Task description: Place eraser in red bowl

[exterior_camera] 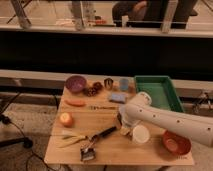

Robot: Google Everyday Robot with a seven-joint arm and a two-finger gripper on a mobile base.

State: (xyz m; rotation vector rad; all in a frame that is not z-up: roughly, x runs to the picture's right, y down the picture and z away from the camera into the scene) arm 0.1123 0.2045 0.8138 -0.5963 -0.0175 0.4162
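The red bowl (176, 143) sits at the table's front right corner, with nothing in it that I can see. My gripper (123, 125) is down near the tabletop in the middle of the table, just left of a white cup (140, 134) and well left of the red bowl. The white arm (170, 119) reaches in from the right. I cannot make out the eraser; the gripper's head covers the spot beneath it.
A green tray (172, 100) is at the back right and a purple bowl (76, 83) at the back left. A pale-blue block (118, 97), a carrot (75, 103), an orange fruit (66, 119) and a black-handled brush (96, 141) lie around the gripper.
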